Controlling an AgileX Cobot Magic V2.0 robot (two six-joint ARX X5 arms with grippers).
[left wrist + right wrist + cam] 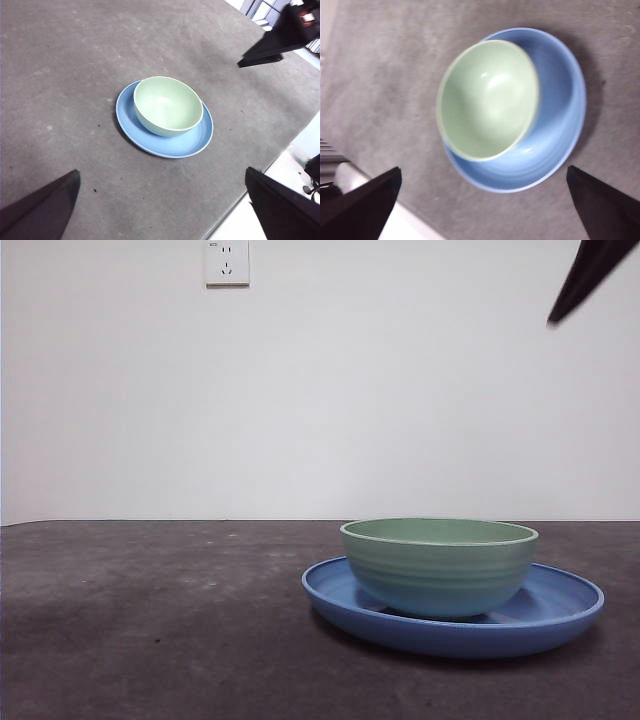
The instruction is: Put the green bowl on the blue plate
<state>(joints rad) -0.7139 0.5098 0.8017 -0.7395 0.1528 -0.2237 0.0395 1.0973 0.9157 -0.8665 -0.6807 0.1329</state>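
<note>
- The bowl (440, 565) stands upright on the plate (560, 625), right of the table's middle in the front view, its hollow bare.
- It does not sit centred: from above, the bowl (487, 100) lies toward 1 side of the plate (560, 125), its rim reaching that edge, while a broad blue crescent stays bare on the other side.
- The left wrist view shows the same: the bowl (167, 106) toward the plate's (192, 142) far edge, with bare blue on the near side.
- The plate lies flat on the dark grey table (150, 620).
- Right gripper (482, 210): it hangs above the bowl and plate, touching neither. Its 2 jaws stand wide apart and hold nothing.
- It also shows as a black tip (590, 280) at the top right corner of the front view, and as a dark shape (277, 42) at the far right in the left wrist view.
- Left gripper (162, 200): it sits high and well back from the dishes. Its 2 jaws are spread wide, with nothing between them.
- A white wall socket (227, 262) sits on the far wall, upper left.
</note>
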